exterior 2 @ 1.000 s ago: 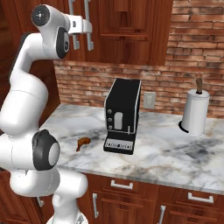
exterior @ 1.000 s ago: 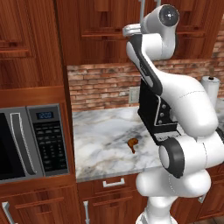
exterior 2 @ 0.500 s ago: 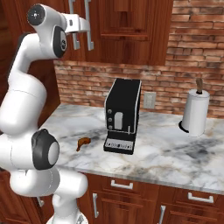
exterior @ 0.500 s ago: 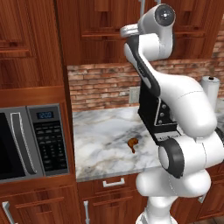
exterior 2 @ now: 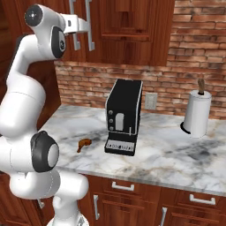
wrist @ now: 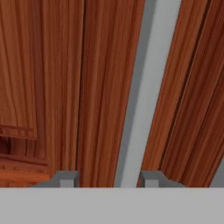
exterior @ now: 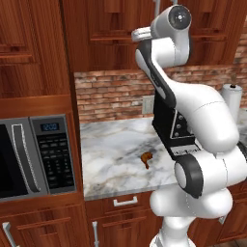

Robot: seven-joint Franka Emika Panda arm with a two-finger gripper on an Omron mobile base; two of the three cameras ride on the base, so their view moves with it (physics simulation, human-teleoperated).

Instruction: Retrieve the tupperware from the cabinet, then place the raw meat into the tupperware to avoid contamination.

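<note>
Gripper (wrist: 106,178) nearer the cabinet (wrist: 52,87) handle (wrist: 142,96) than before.

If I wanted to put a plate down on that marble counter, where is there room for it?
The widest bare stretch of the counter lies between the coffee machine and the paper towel roll. Another open patch runs from the microwave to the raw meat. It is tighter between the meat and the machine.
</note>
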